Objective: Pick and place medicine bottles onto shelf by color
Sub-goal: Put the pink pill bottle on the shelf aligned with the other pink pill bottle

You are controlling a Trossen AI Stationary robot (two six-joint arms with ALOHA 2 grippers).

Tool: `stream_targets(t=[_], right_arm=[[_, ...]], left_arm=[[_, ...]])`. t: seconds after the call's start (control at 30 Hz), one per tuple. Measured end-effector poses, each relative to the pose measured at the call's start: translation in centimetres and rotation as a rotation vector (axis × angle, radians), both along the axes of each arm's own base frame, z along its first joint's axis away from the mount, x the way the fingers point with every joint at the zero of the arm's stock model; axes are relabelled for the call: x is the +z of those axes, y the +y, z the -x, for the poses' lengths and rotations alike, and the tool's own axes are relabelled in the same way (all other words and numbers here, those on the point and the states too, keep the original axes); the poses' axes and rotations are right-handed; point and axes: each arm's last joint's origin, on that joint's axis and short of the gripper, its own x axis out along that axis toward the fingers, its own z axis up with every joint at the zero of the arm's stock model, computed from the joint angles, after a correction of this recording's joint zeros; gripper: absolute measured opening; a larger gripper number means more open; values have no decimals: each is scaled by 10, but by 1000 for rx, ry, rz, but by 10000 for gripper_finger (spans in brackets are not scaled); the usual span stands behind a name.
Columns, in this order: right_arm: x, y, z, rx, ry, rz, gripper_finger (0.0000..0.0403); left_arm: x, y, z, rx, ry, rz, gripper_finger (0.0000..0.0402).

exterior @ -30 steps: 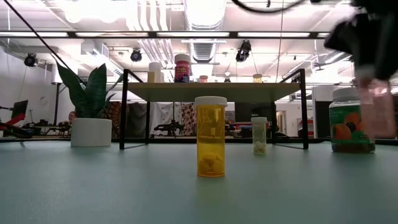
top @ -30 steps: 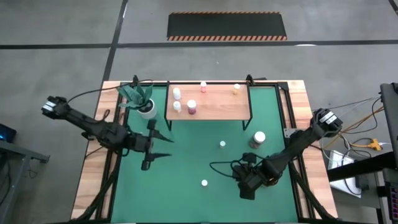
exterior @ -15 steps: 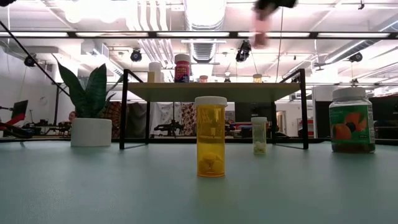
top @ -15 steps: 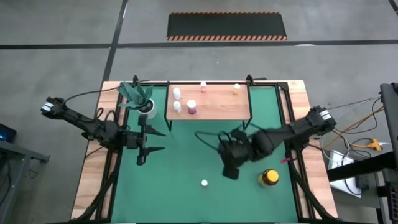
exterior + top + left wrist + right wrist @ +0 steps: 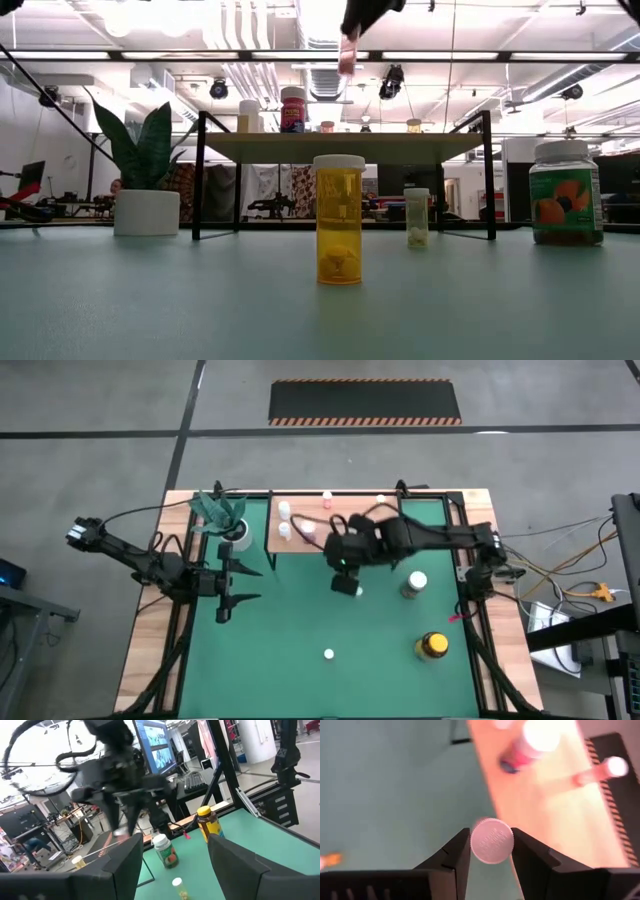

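**Right arm carried a small bottle toward the shelf**

From above, your right gripper (image 5: 345, 582) hung over the green mat (image 5: 300, 630) just in front of the shelf (image 5: 350, 532), its arm reaching across from the right side of the table. On the shelf board you had small bottles: white ones (image 5: 284, 510) at the left, a pink one (image 5: 308, 531) beside them, and others along the far edge. On the mat stood the greenish white-lidded jar (image 5: 413, 583) to the right, the dark brown yellow-lidded jar (image 5: 432, 646) nearer you on the right, and a small white-capped bottle (image 5: 328, 654) near the front. Your left gripper (image 5: 226, 602) waited over the left part of the mat, near the potted plant (image 5: 228, 520).

At table level, the orange bottle (image 5: 339, 219) stood upright in front, a small white bottle (image 5: 416, 217) behind it, the greenish jar at the right. A pinkish bottle (image 5: 347, 50) hung high above the shelf in the right gripper.

In the left wrist view, your left fingers (image 5: 235, 860) stood wide apart with nothing between them.

In the right wrist view, your right fingers (image 5: 457, 852) were clamped on a white-capped bottle (image 5: 491, 840), held above the mat at the shelf's edge.
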Motion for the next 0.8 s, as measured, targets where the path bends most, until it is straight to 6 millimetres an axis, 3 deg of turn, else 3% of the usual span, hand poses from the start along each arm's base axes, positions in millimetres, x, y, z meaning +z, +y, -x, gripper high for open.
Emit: stream_targets(t=[0.4,0.53,0.8], right_arm=[[-7,-83,-12,-57,103,79,121],[-14,-111,-15,-43,93,26,121],[-40,-144,-30,8,95,-82,121]], left_arm=[[0,0,0,0,1,0,206],[0,0,0,0,0,-2,206],[0,0,0,0,-2,-5,206]])
